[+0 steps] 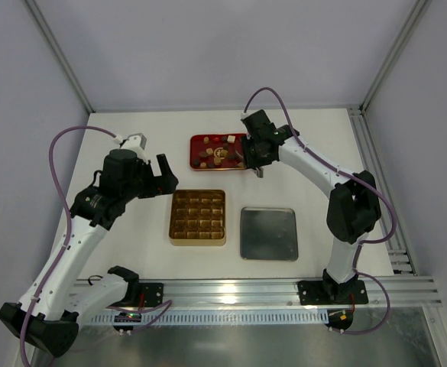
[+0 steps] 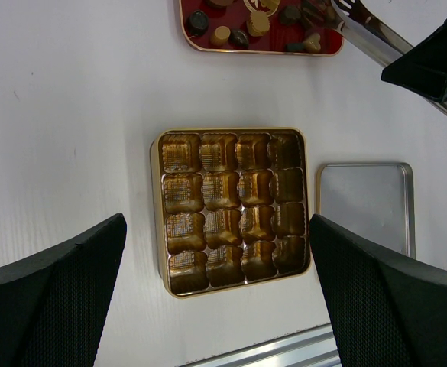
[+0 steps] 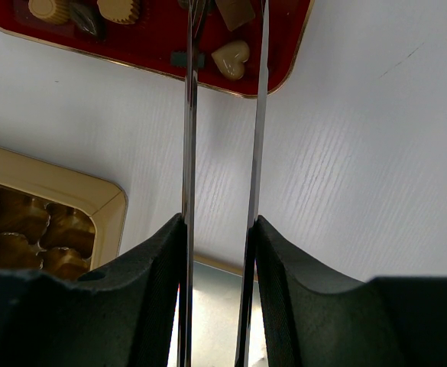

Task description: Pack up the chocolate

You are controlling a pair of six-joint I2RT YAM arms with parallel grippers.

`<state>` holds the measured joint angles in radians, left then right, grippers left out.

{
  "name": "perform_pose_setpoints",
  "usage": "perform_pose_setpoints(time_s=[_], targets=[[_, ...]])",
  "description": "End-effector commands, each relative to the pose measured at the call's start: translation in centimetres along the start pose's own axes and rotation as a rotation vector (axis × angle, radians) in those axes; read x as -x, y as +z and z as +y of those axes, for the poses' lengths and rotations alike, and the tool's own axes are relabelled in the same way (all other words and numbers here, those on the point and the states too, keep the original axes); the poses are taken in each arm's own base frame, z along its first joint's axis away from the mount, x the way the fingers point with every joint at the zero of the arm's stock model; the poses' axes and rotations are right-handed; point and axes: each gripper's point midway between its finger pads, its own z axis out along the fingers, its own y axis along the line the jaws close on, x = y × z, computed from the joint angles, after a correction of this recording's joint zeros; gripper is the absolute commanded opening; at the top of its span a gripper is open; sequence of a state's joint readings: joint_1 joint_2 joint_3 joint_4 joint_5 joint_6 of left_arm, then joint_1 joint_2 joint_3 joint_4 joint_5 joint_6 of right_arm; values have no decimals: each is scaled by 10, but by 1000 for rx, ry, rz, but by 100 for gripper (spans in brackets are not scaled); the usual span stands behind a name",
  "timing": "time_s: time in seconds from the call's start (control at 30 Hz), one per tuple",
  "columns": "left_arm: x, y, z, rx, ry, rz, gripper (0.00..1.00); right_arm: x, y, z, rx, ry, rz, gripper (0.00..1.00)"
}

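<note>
Bench [image 1: 131, 138], white, contents:
- Chocolate [image 1: 218, 152]: assorted dark, light-brown and cream pieces, all lying in the red tray [image 1: 196, 141] at far centre; one cream heart [image 3: 231, 59] near its right corner
- Gold box [image 1: 198, 242]: sixteen compartments, none filled, just near of the tray
- Silver lid [image 1: 269, 233]: flat, right of the box
- Left fingers [image 2: 55, 290]: spread wide, holding nothing, above the bench left of the box
- Right fingers [image 3: 143, 275]: clamped on metal tongs [image 3: 189, 115], tips over the tray beside the heart
</note>
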<state>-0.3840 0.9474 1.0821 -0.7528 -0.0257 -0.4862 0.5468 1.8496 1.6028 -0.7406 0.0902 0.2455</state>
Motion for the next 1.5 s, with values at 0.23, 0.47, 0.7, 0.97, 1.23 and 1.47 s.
perform_pose_setpoints(time_s=[0.23, 0.47, 0.7, 0.97, 1.23, 1.47], targets=[[5, -2, -3, -13, 2, -14, 100, 14, -20, -1, 20, 18, -73, 43], [5, -3, -3, -12, -2, -18, 100, 13, -16, -1, 26, 17, -68, 43], [3, -3, -2, -8, -3, -13, 100, 14, -11, -1, 33, 23, -61, 43], [3, -4, -1, -6, -1, -14, 100, 15, -5, 1, 37, 20, -53, 43], [3, -4, -1, -3, -1, -16, 100, 14, -2, 4, 51, 24, -43, 41], [2, -3, -1, -5, -6, -13, 100, 10, 4, 3, 45, 25, -27, 39]])
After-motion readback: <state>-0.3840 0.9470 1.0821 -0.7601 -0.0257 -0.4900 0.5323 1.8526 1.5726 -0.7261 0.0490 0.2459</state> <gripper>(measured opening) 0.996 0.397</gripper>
